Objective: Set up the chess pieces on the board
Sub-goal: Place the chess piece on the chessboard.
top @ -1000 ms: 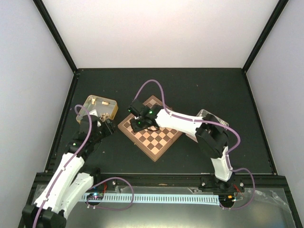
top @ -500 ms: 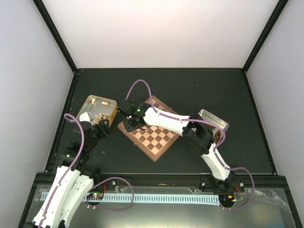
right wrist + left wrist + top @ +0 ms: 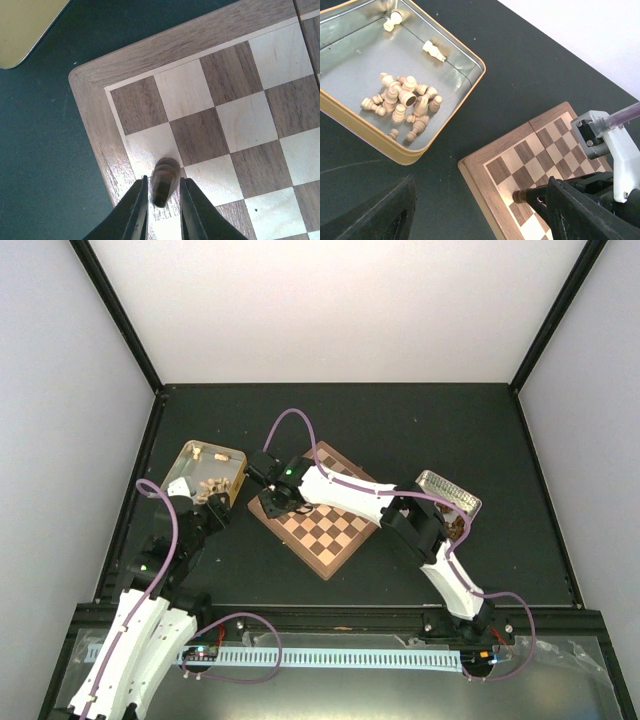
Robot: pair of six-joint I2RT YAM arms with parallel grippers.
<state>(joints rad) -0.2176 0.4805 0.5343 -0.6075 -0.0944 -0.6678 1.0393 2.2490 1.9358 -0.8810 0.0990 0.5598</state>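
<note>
One dark chess piece is what matters here, and it's sitting right between the fingers of the right gripper. From the right wrist cam the piece stands on the board, in the square just off the fingertips. That square is in the outermost row, against the reddish rim and close to the board's corner. The two fingers flank the piece really tightly, with only the thinnest slivers either side. Honestly I can't tell if they're pinching it or just barely off it. So: narrow gap, piece inside it, grip unclear.

The left gripper is a different story. Its fingers are spread wide apart at the bottom of its own wrist view, with nothing showing between them but dark table and the corner of the board. Ahead of it and a bit to its left is the gold tray with a heap of pale pieces plus two loose ones near the far wall. The board corner is well apart from its fingers. From that same cam you can see the other arm's fingertips down on that corner.
</note>
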